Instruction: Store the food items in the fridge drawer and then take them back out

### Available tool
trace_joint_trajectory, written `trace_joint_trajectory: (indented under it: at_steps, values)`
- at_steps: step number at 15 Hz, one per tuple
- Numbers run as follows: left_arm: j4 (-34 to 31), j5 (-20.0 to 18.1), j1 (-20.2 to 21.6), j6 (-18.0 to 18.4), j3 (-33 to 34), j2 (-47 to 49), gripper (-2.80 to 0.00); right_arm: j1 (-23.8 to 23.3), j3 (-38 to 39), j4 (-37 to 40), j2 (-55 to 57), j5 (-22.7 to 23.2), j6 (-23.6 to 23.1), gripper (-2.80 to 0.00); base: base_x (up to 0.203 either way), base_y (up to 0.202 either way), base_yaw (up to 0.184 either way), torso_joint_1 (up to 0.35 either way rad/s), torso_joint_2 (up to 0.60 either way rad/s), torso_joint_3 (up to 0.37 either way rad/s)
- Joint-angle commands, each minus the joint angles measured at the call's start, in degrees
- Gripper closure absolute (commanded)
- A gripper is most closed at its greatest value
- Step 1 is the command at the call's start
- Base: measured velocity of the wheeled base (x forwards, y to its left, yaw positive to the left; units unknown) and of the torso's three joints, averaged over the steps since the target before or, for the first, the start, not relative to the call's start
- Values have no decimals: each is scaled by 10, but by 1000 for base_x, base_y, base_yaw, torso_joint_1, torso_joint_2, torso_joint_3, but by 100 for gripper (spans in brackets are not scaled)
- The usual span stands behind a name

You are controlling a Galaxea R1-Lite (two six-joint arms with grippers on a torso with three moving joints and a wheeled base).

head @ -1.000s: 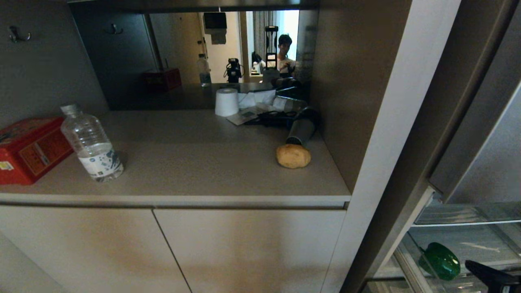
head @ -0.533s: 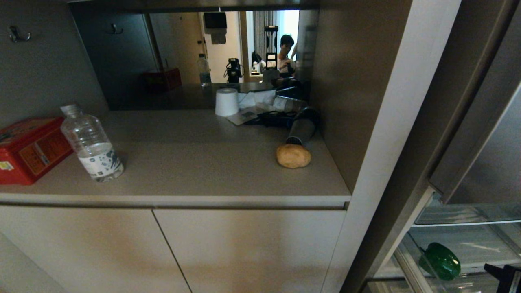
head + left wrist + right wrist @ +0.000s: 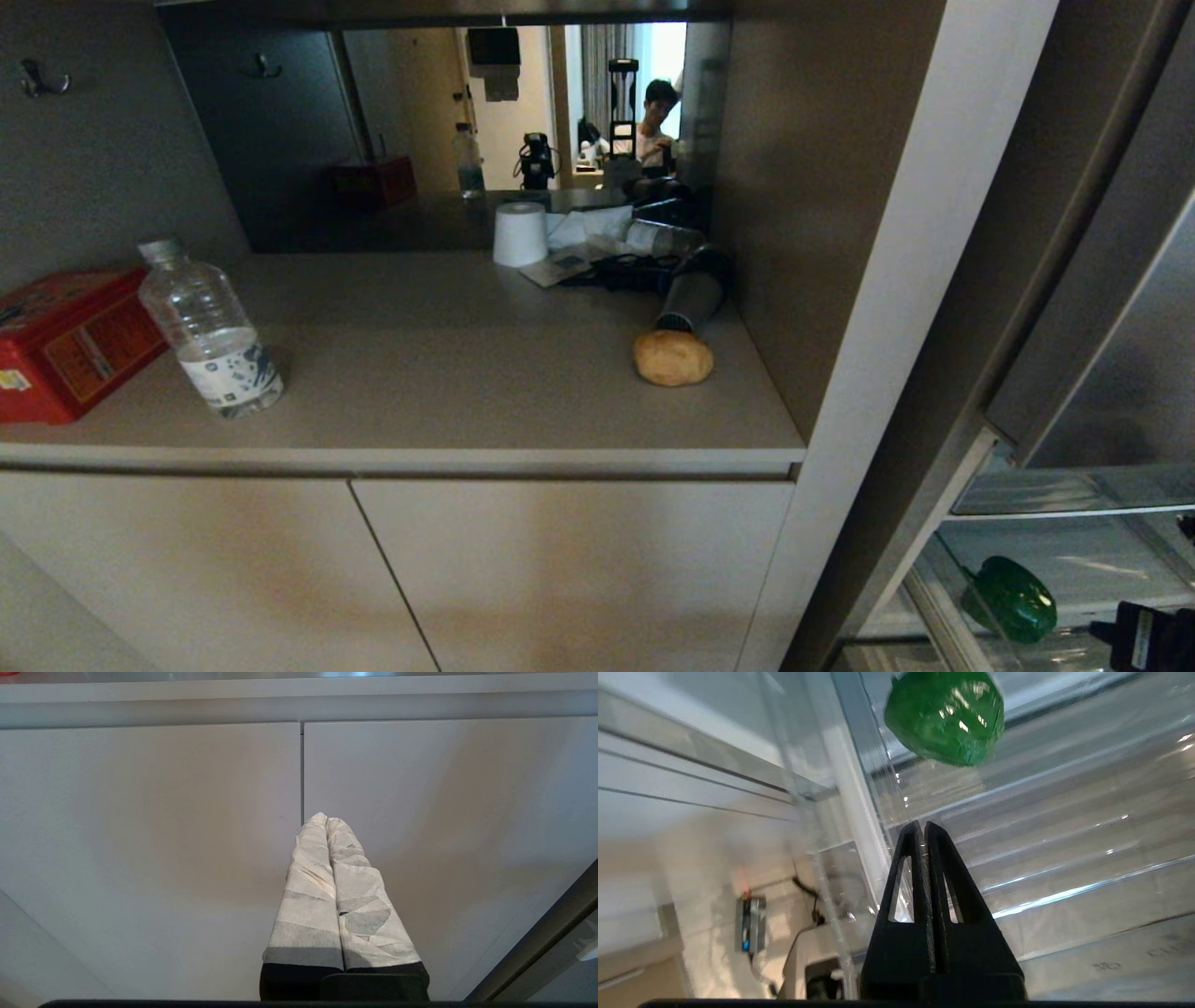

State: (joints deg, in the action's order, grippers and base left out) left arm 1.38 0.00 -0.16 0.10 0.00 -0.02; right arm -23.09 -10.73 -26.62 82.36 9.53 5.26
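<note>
Only a black corner of the right gripper poked into the head view, cut off at the frame's edge, so the wrist camera had to tell the story: the two black fingers were pressed together tip to tip, gripping nothing. Just ahead of those tips, clear of them, the green bell pepper lay on the ribbed floor of the transparent fridge drawer, its top cropped out of the wrist view. A second earlier about as much of that arm reached in toward the pepper; by this moment it was still in the corner. The left gripper, out of the head view, had its paper-wrapped fingers closed and empty, facing the cabinet doors. The potato sat unmoved on the countertop, far from both grippers.
</note>
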Motion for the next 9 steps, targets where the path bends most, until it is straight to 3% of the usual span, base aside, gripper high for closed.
trace_joint_trajectory:
  at_steps: [1, 9]
  values:
    - [0, 0, 0, 0, 6, 0, 0, -2, -10, -26, 85, 1, 2, -280, 0, 0, 0, 0, 0, 0]
    - [0, 0, 0, 0, 6, 0, 0, -5, -67, -39, 180, 2, -2, -280, 0, 0, 0, 0, 0, 0]
